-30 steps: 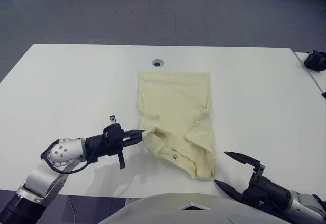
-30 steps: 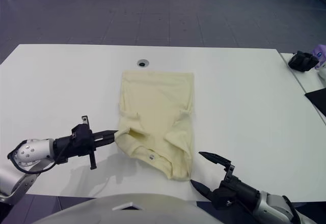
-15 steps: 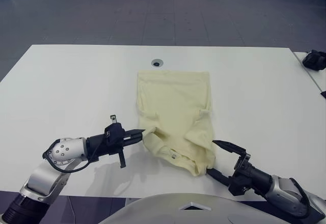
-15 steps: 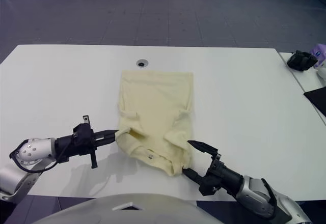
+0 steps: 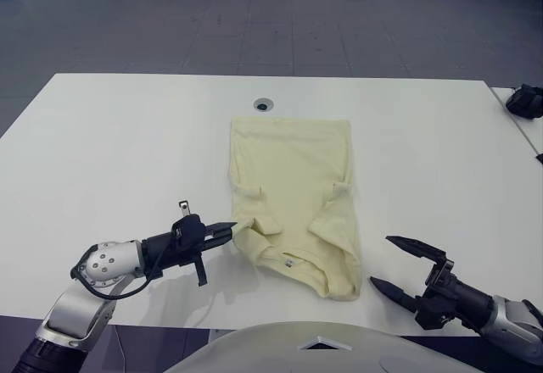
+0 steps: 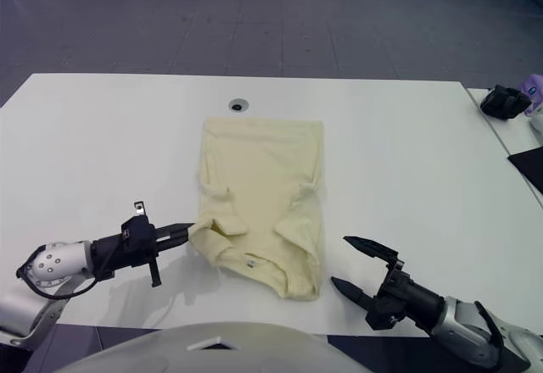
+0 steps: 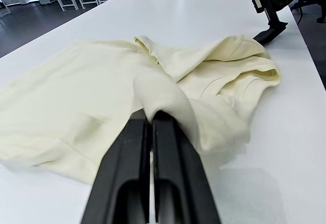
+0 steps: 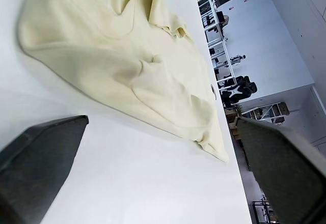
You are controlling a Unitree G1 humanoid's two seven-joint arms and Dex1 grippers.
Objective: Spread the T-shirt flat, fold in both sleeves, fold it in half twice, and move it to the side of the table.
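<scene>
A pale yellow T-shirt (image 5: 293, 178) lies on the white table (image 5: 127, 153) with both sleeves folded in, its collar end toward me and rumpled. My left gripper (image 5: 229, 230) is shut on the shirt's near left corner (image 7: 168, 99), pinching a fold of cloth between its fingers. My right gripper (image 5: 403, 264) stands open just right of the shirt's near right corner, a little apart from the cloth, with nothing between its fingers. In the right wrist view the T-shirt (image 8: 117, 56) lies just beyond the open fingers.
A round cable hole (image 5: 263, 103) sits in the table just beyond the shirt's far edge. A dark object (image 5: 526, 102) rests on a neighbouring table at the far right. Bare table surface lies on both sides of the shirt.
My right gripper moved in to the shirt's near right corner, then drew back to the right, still open. My left gripper, still pinching the near left corner, shifted slightly toward me.
</scene>
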